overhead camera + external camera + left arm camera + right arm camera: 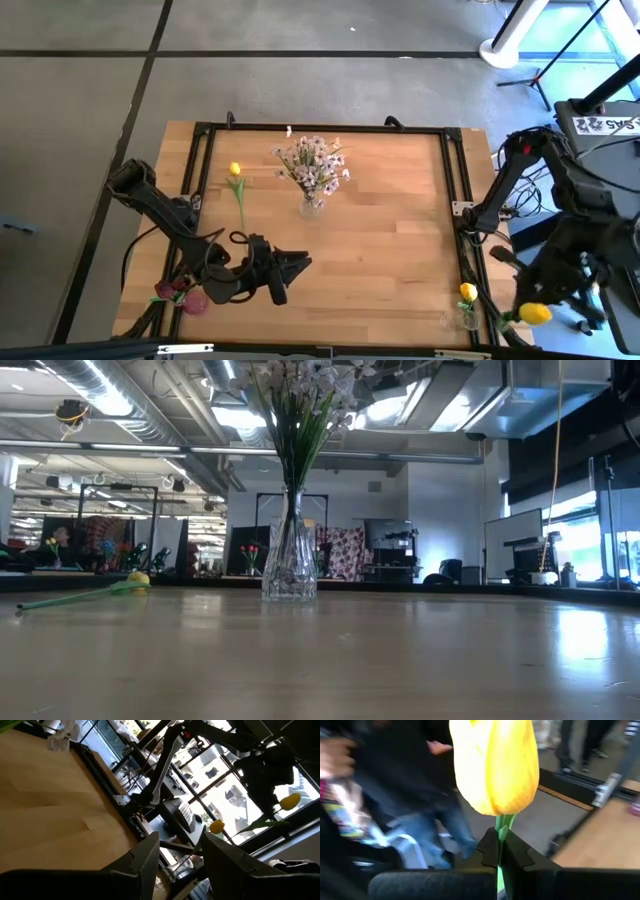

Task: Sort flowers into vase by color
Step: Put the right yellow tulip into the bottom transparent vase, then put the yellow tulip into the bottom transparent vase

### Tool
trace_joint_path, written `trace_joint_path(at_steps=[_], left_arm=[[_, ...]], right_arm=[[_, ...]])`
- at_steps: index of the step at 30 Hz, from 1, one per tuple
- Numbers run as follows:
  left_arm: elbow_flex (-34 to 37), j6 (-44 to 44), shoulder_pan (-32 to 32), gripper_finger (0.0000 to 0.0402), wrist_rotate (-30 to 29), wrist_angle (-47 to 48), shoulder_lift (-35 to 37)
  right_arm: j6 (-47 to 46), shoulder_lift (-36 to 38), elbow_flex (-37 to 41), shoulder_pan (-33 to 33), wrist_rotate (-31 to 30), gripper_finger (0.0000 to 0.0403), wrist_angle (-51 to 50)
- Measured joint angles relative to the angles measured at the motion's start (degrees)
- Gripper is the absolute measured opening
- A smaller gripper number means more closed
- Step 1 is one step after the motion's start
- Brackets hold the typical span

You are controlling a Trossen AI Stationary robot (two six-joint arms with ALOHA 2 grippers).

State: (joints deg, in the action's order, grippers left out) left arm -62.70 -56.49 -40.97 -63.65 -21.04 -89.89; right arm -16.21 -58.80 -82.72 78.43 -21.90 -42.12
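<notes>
- The right gripper (499,851) is pinching a yellow tulip (495,762) by its green stem.
- The left gripper (297,263) is hovering with fingers parted.
- A glass vase (311,207) is holding white-pink blossoms (313,163); another yellow tulip (235,170) is lying nearby.

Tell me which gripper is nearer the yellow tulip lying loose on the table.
Left. The left gripper hangs open over the table's near-left part, a short way from the loose yellow tulip. The right gripper is off the table's right edge, shut on another yellow tulip.
</notes>
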Motion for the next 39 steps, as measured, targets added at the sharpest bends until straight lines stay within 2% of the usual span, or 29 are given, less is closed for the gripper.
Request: trace_joint_path(at_steps=[5,8,16,24,28,35,37,39], left_arm=[[0.0,-1.77,-0.29,0.0143,0.03,0.0,0.0],[0.0,-1.88,-0.55,0.0143,0.17,0.0,0.0],[0.0,-1.62,-2.23,0.0143,0.24,0.02,0.0],[0.0,-3.75,-2.43,0.0143,-0.33,2.96,0.0],[0.0,-8.76,-1.71,0.0143,-0.31,7.23,0.0],[0.0,-13.2,0.83,0.0143,0.78,16.57,0.0],[0.0,-13.03,2.36,0.0143,2.68,18.19,0.0],[0.0,-12.46,4.47,0.0143,7.13,20.5,0.22]], right_arm=[[0.24,-0.66,0.0,-0.02,-8.08,0.0001,-3.01],[-0.39,-1.24,0.0,0.0,-10.5,0.0001,-5.79],[-6.49,-3.56,0.02,0.0,-9.33,0.0001,-9.94],[-14.03,-6.47,0.0,-0.02,-5.5,0.001,-13.14],[-17.87,-7.31,0.01,-0.04,-4.6,0.0056,-14.78],[-23.08,-7.21,-2.77,-0.08,1.78,0.0185,-16.69],[-23.92,-7.21,-4.57,-0.07,2.5,0.0219,-16.63],[-24.75,-7.21,-6.76,-0.07,2.5,0.0246,-16.69]])
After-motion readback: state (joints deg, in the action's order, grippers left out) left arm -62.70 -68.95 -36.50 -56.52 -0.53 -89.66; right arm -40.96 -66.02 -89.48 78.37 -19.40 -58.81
